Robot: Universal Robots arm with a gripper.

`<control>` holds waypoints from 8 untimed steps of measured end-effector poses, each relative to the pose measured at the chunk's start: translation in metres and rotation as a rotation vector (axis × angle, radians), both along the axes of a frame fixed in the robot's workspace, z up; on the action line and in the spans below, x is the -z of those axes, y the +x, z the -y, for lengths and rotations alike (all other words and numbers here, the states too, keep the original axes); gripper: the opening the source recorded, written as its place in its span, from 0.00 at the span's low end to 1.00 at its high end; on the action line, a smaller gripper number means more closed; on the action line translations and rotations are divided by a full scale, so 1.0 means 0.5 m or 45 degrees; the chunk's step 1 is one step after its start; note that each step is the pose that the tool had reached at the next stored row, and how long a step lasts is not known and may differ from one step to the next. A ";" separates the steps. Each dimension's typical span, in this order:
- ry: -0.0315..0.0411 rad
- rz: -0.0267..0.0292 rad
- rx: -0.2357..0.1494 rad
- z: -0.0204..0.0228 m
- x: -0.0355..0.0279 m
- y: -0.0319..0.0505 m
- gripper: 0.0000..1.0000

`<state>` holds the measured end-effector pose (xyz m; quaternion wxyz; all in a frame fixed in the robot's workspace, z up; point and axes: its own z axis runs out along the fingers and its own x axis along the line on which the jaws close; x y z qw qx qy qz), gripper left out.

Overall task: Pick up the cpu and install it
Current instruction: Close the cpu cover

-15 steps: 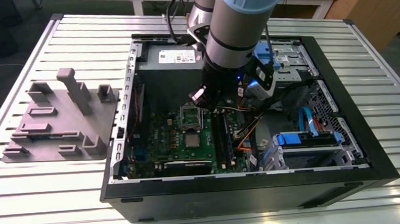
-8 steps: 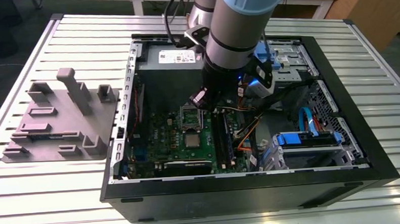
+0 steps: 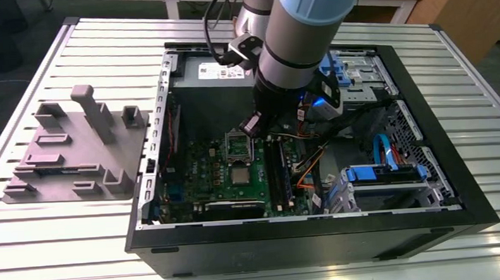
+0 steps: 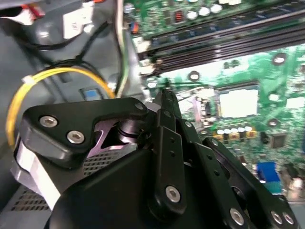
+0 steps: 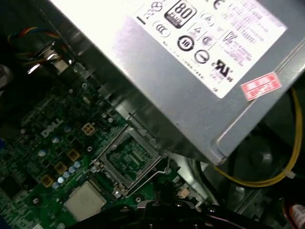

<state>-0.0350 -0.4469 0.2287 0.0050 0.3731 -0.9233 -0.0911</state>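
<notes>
**Pincer**: carried on the arm and hung inside the open computer case, above the green board. It is placed near the far corner of the socket frame. In the second wrist view the pincer is seen drawn to a narrow point. It appears closed, and nothing is seen held in it.

**Cpu**: laid flat in the socket, just beside the socket frame on the side towards the exterior camera. It is now untouched and stands apart from the pincer. In the first wrist view the cpu is shown silvery, next to the empty socket frame.

**Step in hand**: judged to be the closing of the hinged socket frame, with the cpu already set in the socket.

**Surroundings and obstructions**:
- Memory slots, set along the socket's side towards the exterior view's right.
- Power supply, a grey box close over the socket frame's far edge, by which room there is narrowed.
- Yellow cable, looped beside the power supply.
- Orange leads, run beside the memory slots.
- Blue drive bracket, well apart.
- Grey fixture plate, on the slatted table outside the case.
</notes>
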 end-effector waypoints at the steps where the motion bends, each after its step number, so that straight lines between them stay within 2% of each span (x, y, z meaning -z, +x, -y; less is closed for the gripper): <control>1: 0.0193 -0.0002 0.000 0.0000 0.000 0.002 0.10; 2: 0.0313 -0.0001 0.000 0.0000 0.002 0.003 0.10; 5: 0.0511 -0.0003 -0.003 0.0000 0.008 0.003 0.10; 7: 0.0760 -0.0002 -0.004 0.0000 0.010 0.003 0.10; 8: 0.0843 -0.0002 -0.004 0.0000 0.012 0.003 0.10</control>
